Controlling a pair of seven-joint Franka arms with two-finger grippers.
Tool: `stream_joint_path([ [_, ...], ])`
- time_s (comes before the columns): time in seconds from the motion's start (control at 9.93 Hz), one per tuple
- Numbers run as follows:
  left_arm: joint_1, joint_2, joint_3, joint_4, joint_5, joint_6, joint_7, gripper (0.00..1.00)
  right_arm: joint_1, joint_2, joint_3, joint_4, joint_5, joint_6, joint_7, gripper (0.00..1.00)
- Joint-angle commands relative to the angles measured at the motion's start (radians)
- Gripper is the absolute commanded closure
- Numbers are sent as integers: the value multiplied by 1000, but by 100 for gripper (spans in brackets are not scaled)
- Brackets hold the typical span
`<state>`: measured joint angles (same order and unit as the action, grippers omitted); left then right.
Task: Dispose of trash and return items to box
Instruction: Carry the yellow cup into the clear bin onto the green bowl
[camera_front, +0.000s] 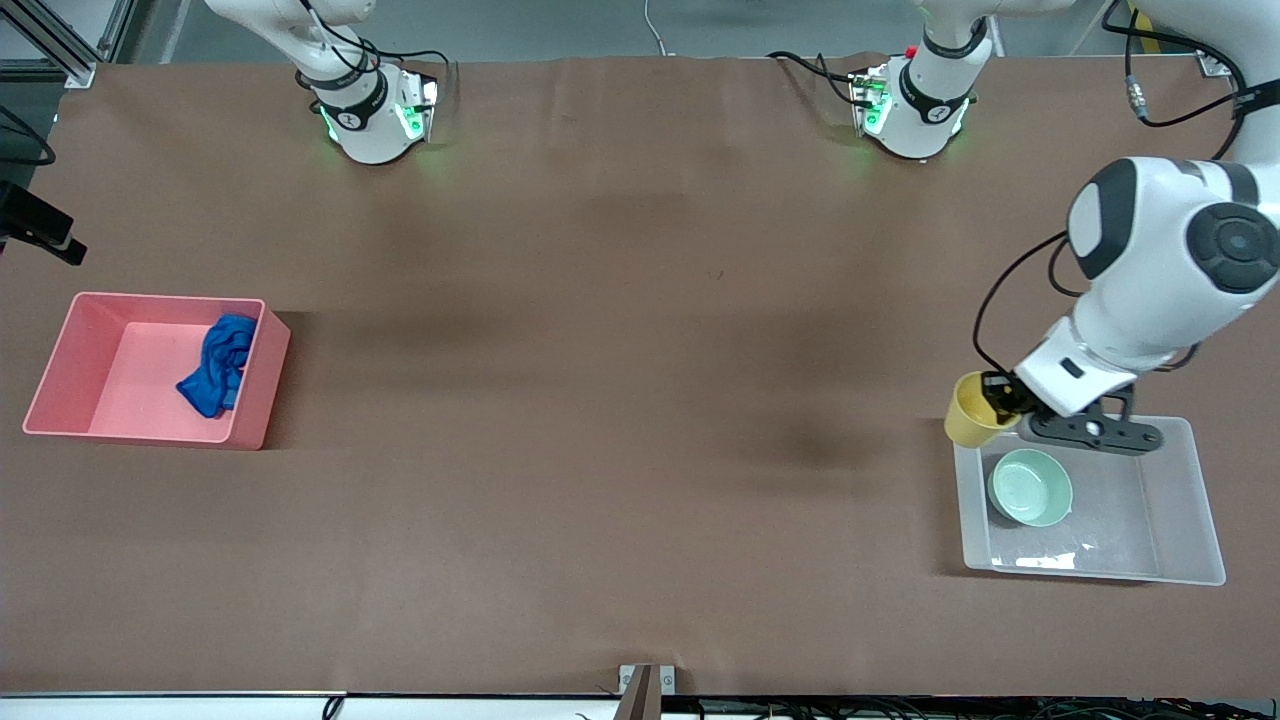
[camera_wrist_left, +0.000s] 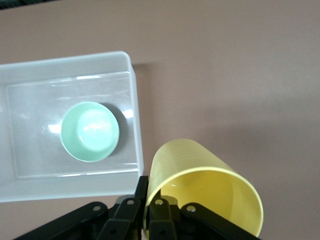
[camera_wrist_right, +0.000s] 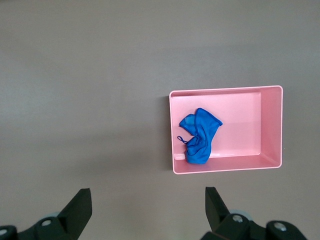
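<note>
1. At the right arm's end of the table sits one pink bin (camera_front: 60, 360), and inside it, against the wall that faces the table's middle, lies the single blue rag (camera_front: 218, 364). Bunched up with its thin string end trailing, it looks dropped there as trash, so that part of the job reads as done.

2. Above that end, the right gripper (camera_wrist_right: 147, 212) appears at the front view's left edge and in its own wrist view, looking down on the pink bin from high up. Its fingers stand wide apart with nothing between them; this arm seems to be waiting.

3. Across the middle, the brown table (camera_front: 620, 380) carries nothing of the task.

4. Toward the left arm's end, the left gripper (camera_front: 1005, 398) is clamped tight on the rim of the one yellow cup (camera_front: 975, 410), one finger inside and one outside. The cup hangs tilted, its mouth turned sideways, over the edge of the clear box (camera_front: 1195, 520) at the corner away from the front camera. A rim pinch suits a thin-walled cup and leaves its base free to be set down.

5. In the clear box, one mint-green bowl (camera_front: 1030, 487) sits upright on the bottom, nearer that same corner, leaving open floor beside it for the cup.

6. Count: two bins, one rag, one cup, one bowl, two grippers. I judge only the cup remains to be placed.
</note>
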<state>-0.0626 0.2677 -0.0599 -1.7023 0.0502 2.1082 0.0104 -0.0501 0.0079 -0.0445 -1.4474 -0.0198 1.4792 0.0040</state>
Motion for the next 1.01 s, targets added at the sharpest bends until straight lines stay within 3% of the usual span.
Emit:
stream_joint_path([
  [0.0, -5, 97, 61, 111, -12, -20, 14, 100, -7, 3, 2, 15, 14, 0, 1, 0],
  [0.4, -5, 267, 175, 254, -116, -20, 159, 100, -5, 3, 2, 15, 12, 0, 1, 0],
  [0.91, 1, 402, 250, 253, -165, 12, 322, 99, -7, 3, 2, 15, 14, 0, 2, 0],
])
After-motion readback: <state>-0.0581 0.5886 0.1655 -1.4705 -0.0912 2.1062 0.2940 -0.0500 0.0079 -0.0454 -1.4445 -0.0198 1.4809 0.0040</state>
